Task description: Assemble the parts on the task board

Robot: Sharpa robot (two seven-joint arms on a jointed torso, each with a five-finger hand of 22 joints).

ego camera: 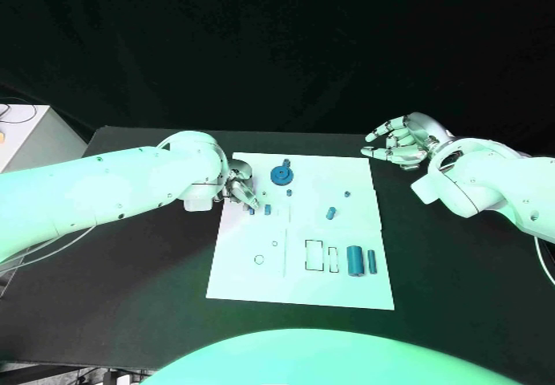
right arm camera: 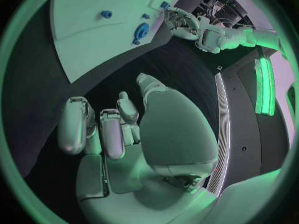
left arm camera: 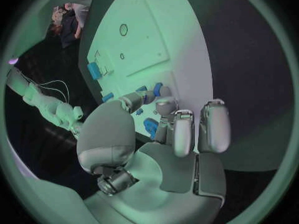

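Head view shows the white task board (ego camera: 303, 265) lying in the middle of the black table (ego camera: 139, 321), with the left hand (ego camera: 240, 188) above the board's left edge and its fingertips at a small blue peg (ego camera: 267, 209) held up off the board. From the left wrist view the fingers (left arm camera: 167, 107) curl toward small blue pieces on the board, yet how firmly they pinch the peg I cannot tell. A round blue gear (ego camera: 282, 174) sits just beyond the hand, near the board's far edge, and another short blue piece (ego camera: 331, 213) lies near the board's middle. Two blue cylinders (ego camera: 362, 261) rest side by side toward the near right corner, next to outlined slots. The right hand (ego camera: 397, 141) hangs above the bare table off the board's far right corner, fingers loosely curled and apart, holding nothing. My guess is that the left hand is seating or picking the peg. The risk is that a small part pinched by broad fingertips tilts or slips, rolling off the edge close by. A sideways push could also slide the loose board, shifting the cylinders, or the fingers could knock the neighbouring gear.
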